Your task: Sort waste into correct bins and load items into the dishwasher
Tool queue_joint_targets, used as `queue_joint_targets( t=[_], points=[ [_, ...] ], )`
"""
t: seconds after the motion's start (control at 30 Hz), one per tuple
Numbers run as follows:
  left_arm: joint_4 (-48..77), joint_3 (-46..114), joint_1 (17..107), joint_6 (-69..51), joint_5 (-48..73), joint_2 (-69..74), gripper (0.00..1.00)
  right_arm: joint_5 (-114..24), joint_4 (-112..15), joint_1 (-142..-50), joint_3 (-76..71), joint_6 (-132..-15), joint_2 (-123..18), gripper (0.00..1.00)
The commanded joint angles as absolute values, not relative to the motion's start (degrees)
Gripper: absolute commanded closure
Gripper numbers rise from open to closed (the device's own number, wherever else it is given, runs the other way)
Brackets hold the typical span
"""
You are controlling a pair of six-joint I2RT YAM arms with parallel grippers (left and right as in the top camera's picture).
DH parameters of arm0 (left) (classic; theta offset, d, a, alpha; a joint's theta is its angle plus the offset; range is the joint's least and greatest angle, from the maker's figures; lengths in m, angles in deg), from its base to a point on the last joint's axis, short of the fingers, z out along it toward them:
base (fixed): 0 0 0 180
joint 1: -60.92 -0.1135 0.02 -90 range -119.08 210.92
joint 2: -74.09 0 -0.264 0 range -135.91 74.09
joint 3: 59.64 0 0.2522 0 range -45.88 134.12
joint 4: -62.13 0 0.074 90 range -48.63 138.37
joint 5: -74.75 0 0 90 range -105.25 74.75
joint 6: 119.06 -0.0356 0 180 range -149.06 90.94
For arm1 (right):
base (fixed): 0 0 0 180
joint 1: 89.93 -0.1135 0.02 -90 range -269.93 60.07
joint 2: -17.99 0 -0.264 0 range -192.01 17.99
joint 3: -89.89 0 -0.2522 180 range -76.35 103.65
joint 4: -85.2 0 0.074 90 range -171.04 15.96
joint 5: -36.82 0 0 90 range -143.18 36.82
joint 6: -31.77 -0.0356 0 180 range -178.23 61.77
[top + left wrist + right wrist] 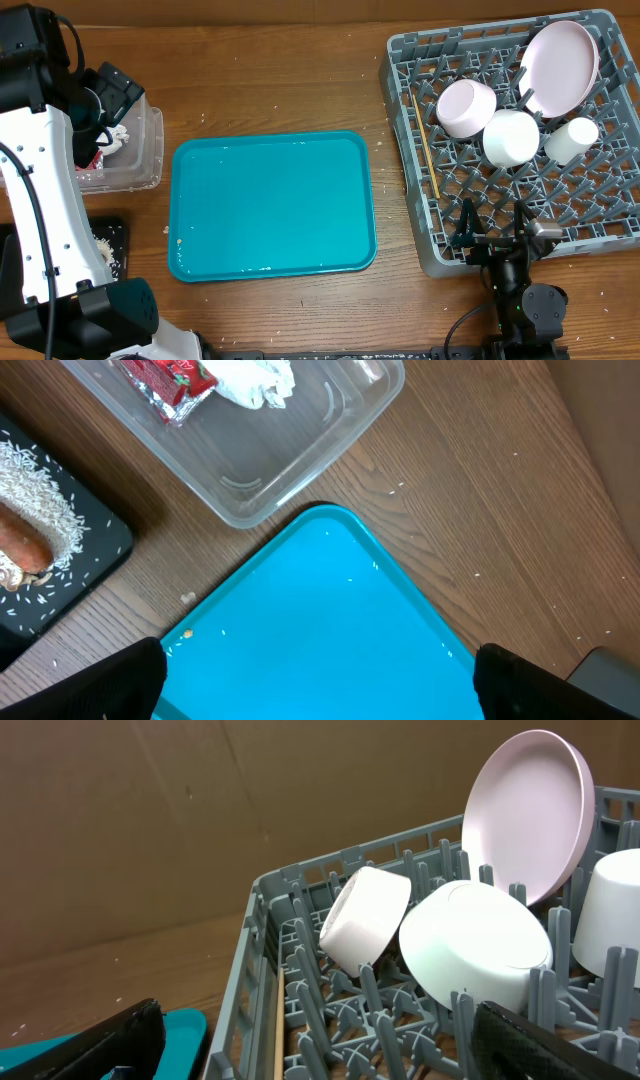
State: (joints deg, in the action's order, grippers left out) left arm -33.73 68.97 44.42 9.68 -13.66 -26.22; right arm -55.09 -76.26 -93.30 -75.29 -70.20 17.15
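Two pincers gape wide, holding nothing. Overhead, the right pincer (495, 228) sits at the dish rack's (600, 230) six o'clock rim, white dishes (512, 137) at its twelve (chopsticks (427, 145) toward eleven). From the left pincer (320, 695), the clear tub (300, 470) lies at eleven, carrot (20, 545) at ten.

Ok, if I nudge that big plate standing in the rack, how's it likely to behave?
The plate stands on edge, leaning among pegs of the rack, so a push would probably rock or tip it. Its smooth face looks slippery to pinch. It seems rigid, likely breakable against the nearby bowl.
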Motion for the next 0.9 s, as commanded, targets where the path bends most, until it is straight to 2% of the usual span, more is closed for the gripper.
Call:
queue_joint_targets(
  t=[0.0,0.6,0.87],
  points=[
    [-33.73,69.34,44.45,8.61,-13.29,-26.33,0.00,-55.61,-76.39,-93.17,-75.88,-69.98,17.82,0.00],
    [-37.91,69.34,45.65,3.78,-13.97,-25.87,0.00,-55.61,-76.39,-93.17,-75.88,-69.98,17.82,0.00],
    [-28.64,64.21,51.09,-6.98,-14.17,-19.38,0.00,-55.61,-76.39,-93.17,-75.88,-69.98,17.82,0.00]
  ],
)
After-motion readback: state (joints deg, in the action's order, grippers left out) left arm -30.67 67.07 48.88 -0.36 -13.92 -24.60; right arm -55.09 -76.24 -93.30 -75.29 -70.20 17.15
